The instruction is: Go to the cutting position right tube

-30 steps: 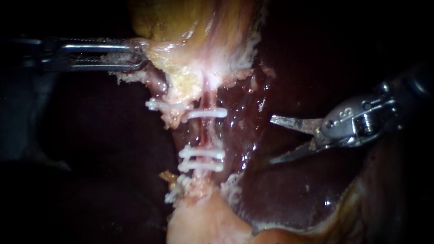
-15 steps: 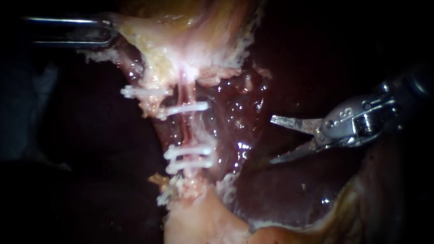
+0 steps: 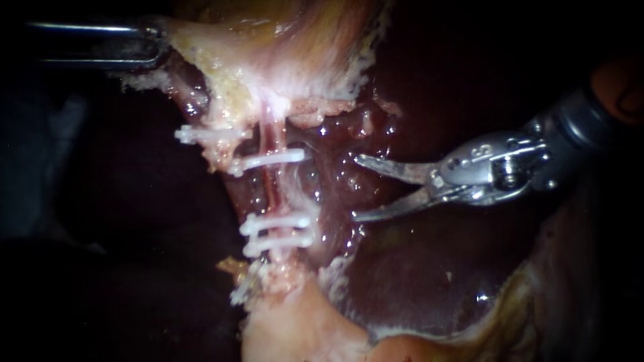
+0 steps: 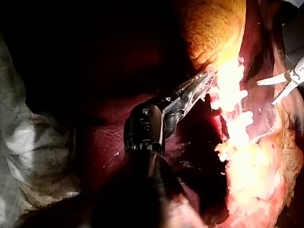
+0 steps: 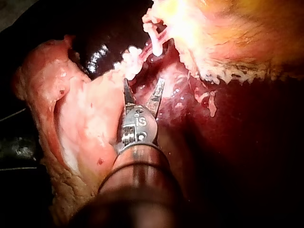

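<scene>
My left instrument [image 3: 151, 45] comes in high on the left, its jaws shut on the pale edge of the gallbladder [image 3: 268, 53], holding it taut. A pink tube [image 3: 272, 191] runs down from there. One white clip [image 3: 268, 159] crosses it above and two clips [image 3: 278, 231] below, with a bare stretch between. My right instrument [image 3: 355, 189] has open blades pointing at that stretch, a short way to its right and apart from it. In the right wrist view the open blades [image 5: 144, 88] lie just short of the clips [image 5: 130, 59]. The left wrist view shows the jaws [image 4: 202, 85] on the tissue.
Another white clip [image 3: 201, 134] sits on a strand to the left of the tube, and one more [image 3: 238, 289] lies lower left. Dark wet liver [image 3: 416, 281] lies under and right of the blades. Pale fatty tissue [image 3: 295, 328] bulges below the clips.
My left instrument first pulled the gallbladder up and left, shifting the clipped tube leftward. Then my right instrument moved left toward the tube, its blades still open.
</scene>
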### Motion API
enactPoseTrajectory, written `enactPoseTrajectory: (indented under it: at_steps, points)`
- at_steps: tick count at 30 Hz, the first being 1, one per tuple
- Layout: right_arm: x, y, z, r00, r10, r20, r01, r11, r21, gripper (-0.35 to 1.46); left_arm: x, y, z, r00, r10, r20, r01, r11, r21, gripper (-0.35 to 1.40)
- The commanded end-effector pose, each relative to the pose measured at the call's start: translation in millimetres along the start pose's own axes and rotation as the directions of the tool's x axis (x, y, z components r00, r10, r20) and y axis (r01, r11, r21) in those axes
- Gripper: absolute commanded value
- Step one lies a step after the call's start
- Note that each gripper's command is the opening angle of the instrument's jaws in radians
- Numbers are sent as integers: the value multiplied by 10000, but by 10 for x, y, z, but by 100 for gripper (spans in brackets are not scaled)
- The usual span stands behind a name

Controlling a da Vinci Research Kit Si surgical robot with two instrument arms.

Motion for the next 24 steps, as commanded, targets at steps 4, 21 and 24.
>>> enactPoseTrajectory:
  at_steps: [4,21,24]
  points:
    - [-3,8,20,9998,203,-7,-203,9995,255,139,-1,0,1,10000,8,-6,-8,10000,16,-35]
    - [9,10,101,9951,617,-773,-437,9756,2153,138,-2,0,2,10000,12,-12,-12,10000,25,-35]
    - [12,9,105,9936,558,-985,-289,9663,2560,131,-2,0,2,10000,12,-12,-12,10000,26,-35]
